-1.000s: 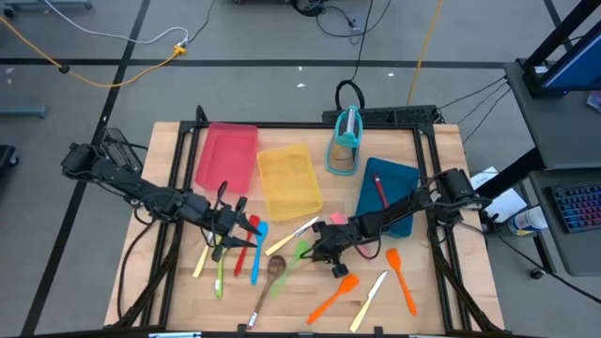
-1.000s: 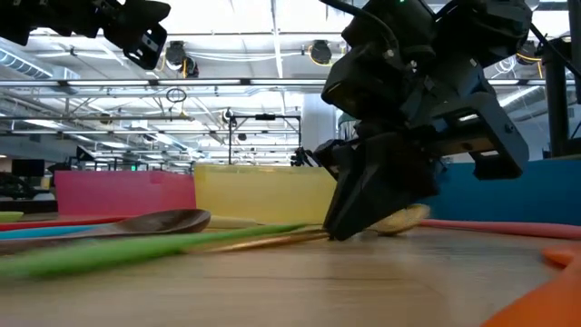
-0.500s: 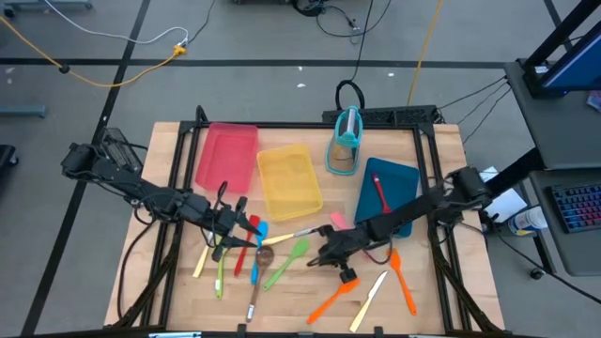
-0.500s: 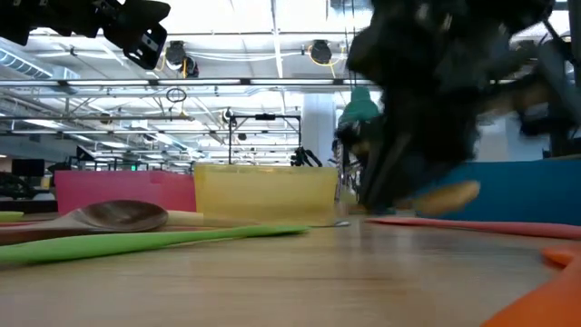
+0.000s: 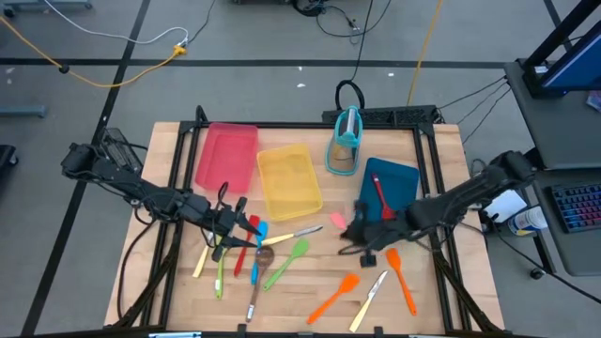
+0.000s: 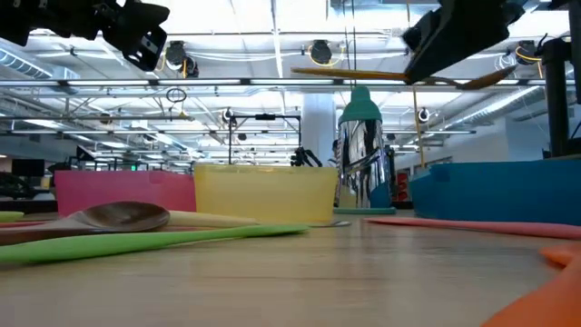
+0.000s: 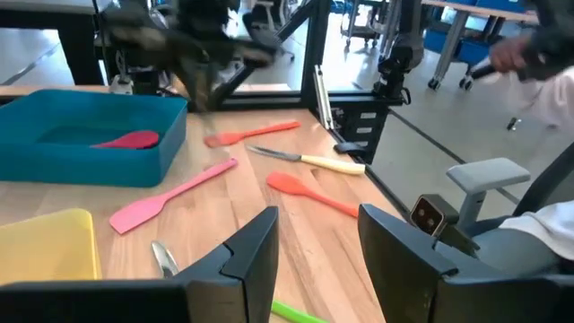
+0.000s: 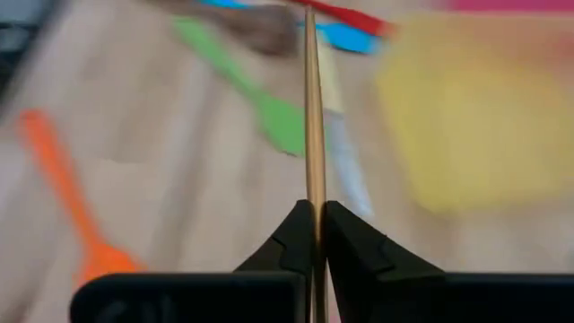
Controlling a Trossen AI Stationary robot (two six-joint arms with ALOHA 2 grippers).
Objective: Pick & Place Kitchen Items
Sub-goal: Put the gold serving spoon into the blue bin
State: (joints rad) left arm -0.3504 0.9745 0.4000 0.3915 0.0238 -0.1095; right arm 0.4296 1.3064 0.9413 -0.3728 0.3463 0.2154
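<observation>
I can read no writing or labels anywhere on the counter (image 5: pixel 169 310).

Of the containers, the blue tray (image 5: pixel 402 180) sits just beyond my right pincer (image 5: pixel 355 234) and holds one red spatula (image 5: pixel 379 195). The yellow tray (image 5: pixel 288 179) and the red tray (image 5: pixel 226 155) lie further toward my left arm's side, and both look bare inside. The teal-framed holder (image 5: pixel 346 141) stands upright behind the blue tray; I cannot tell what is in it.

My right pincer is lifted off the counter, its fingers (image 8: pixel 298 235) clamped on a thin brown-handled spoon (image 6: pixel 390 76) that hangs level in the air. Below it lie the pink spatula (image 5: pixel 337 220), two orange spatulas (image 5: pixel 334 297) and a cream-handled knife (image 5: pixel 368 299).

My left pincer (image 5: pixel 240 228) hovers with its fingers (image 7: pixel 256 251) spread apart, holding nothing, over the cluster of red, blue and green utensils (image 5: pixel 246 250) and a wooden spoon (image 5: pixel 262 266).
</observation>
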